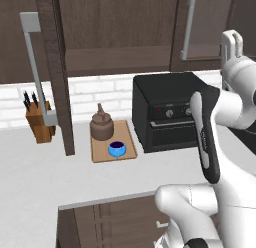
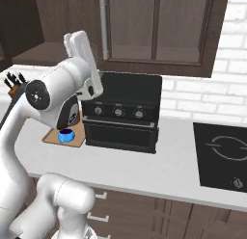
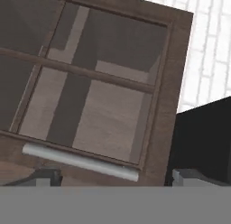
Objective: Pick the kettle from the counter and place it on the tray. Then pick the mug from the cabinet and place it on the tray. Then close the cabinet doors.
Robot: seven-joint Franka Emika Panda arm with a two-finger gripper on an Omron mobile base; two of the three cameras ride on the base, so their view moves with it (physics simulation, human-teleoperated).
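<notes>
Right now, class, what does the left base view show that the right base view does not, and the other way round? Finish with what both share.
Left base view: the kettle standing on the tray, and a cabinet door swung out over the counter.
Right base view: a black cooktop set into the counter, to the right of the oven.
Shared: the blue mug on the tray, the oven, the counter and the knife block.
</notes>
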